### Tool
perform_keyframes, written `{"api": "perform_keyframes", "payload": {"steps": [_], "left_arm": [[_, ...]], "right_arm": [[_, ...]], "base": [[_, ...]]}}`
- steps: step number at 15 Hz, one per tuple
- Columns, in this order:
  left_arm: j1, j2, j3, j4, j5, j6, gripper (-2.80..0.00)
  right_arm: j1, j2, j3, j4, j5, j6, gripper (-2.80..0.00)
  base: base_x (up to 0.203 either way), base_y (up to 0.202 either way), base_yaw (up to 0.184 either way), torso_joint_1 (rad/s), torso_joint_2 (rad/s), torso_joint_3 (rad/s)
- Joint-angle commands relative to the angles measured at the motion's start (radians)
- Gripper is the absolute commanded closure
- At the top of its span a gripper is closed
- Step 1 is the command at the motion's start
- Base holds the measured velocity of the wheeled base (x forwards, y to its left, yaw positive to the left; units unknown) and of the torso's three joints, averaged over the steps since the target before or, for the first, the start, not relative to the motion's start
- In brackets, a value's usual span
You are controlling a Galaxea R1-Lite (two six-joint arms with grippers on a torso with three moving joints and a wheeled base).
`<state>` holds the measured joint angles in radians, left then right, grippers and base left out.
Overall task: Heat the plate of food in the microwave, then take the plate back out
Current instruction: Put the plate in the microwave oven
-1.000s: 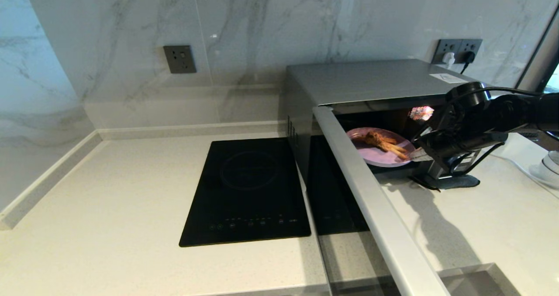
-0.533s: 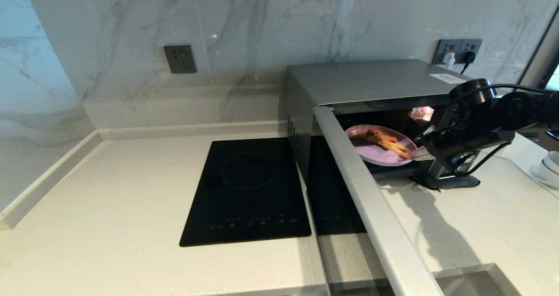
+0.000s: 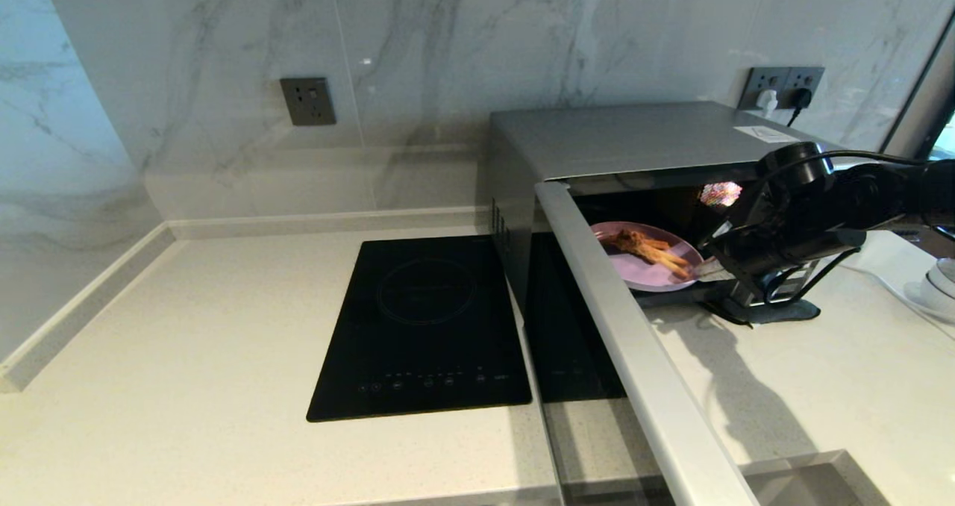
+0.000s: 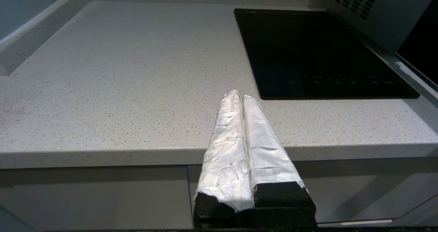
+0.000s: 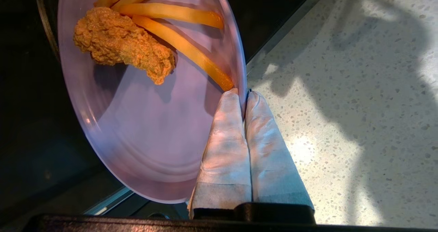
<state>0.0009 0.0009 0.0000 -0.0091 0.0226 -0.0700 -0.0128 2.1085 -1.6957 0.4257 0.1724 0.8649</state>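
Note:
The lilac plate of food (image 3: 642, 271) carries a golden-brown fried piece (image 5: 123, 42) and orange fries. It hangs in the mouth of the silver-grey microwave (image 3: 634, 136), whose door (image 3: 634, 357) stands swung wide open toward me. My right gripper (image 3: 707, 269) is shut on the plate's near rim; in the right wrist view the rim (image 5: 243, 88) is pinched between the taped fingers (image 5: 226, 136). My left gripper (image 4: 239, 97) is shut on nothing, parked over the counter's front edge, out of the head view.
A flat black induction hob (image 3: 425, 327) lies left of the microwave on the speckled counter (image 3: 186, 357). A dark stand (image 3: 776, 308) sits under the right arm. A white object (image 3: 936, 282) and cable lie at far right. Wall sockets (image 3: 783, 84) are behind.
The right gripper with the plate rose slightly half a second ago, then dropped and shifted a little left toward the microwave's cavity. The left arm has not moved.

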Motion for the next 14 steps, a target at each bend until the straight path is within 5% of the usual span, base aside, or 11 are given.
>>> {"api": "perform_keyframes", "payload": {"steps": [1,14], "left_arm": [[0.001,0.001,0.000,0.000,0.000,-0.001,0.00],[0.001,0.001,0.000,0.000,0.000,-0.001,0.00]], "right_arm": [[0.000,0.013,0.001,0.002,-0.007,0.005,0.00],[0.014,0.030,0.007,-0.033,-0.040,0.003,0.00]], "base": [[0.000,0.000,0.000,0.000,0.00,0.000],[0.000,0.000,0.000,0.000,0.00,0.000]]}}
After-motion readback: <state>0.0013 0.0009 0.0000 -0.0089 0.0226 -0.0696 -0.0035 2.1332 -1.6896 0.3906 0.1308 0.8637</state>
